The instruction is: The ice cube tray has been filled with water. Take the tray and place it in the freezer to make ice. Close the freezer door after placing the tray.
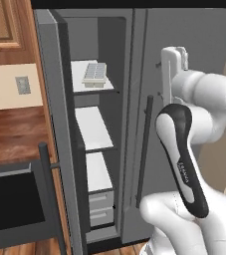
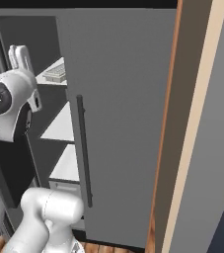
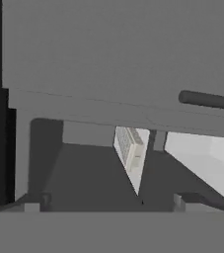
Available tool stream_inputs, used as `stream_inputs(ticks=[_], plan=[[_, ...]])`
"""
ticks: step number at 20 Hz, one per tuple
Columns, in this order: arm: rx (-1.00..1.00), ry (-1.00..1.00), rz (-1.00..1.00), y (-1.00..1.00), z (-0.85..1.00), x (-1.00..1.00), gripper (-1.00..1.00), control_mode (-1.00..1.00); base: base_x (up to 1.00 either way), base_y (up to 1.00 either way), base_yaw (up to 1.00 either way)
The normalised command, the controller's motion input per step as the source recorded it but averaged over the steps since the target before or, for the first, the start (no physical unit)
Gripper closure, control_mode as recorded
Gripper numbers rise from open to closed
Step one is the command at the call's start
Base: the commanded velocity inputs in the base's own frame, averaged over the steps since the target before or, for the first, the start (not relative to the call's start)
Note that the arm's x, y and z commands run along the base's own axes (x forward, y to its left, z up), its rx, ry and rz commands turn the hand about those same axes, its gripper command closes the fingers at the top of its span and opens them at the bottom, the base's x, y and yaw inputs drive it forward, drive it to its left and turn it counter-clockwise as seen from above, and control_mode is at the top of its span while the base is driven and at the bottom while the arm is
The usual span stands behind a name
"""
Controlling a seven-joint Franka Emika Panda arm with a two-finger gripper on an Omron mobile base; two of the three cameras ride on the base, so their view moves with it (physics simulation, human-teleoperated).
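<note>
My pincer (image 1: 174,56) is raised in front of the refrigerator, its jaws spread wide and holding nothing; in the left base view its white fingers stand up just beside the plain grey door (image 1: 184,30), apart from everything inside the freezer (image 1: 92,124). In the hand view two small dark finger tips sit well apart at the bottom, which agrees with an empty, wide-open pincer.

Beyond it, the ice cube tray (image 1: 95,72) lies flat on the top white shelf (image 1: 82,84) of the freezer, toward the shelf's back right part. The right base view shows the tray's near edge (image 2: 55,73) behind the door edge, and the hand view, itself tilted, makes it (image 3: 128,147) look slanted on the shelf.

So I judge the placing done and the door left to close. The freezer door (image 1: 55,124) stands swung open on the left, seen edge on; I can see its handle from here.

The tray itself looks stiff and light but full of water, so any tilt would spill; were it to be moved, I would pinch a long rim and keep it level. The door should be rigid and heavier, best pushed on its outer face near the free edge.
</note>
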Motion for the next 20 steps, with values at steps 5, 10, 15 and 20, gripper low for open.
stream_inputs(ticks=[5,10,15,20], plan=[[-0.64,-0.01,0.16,-0.43,-0.09,-0.19,-1.0,-1.0,0.0,0.0,0.0],[-0.74,-0.06,0.15,-0.16,-0.22,-0.48,-1.0,-1.0,0.0,0.0,0.0],[-0.76,-0.11,0.07,-0.03,-0.32,-0.61,-1.0,-1.0,0.0,0.0,0.0],[-0.42,-0.05,0.0,0.0,-0.32,-0.31,-1.0,-1.0,0.0,0.0,0.0]])
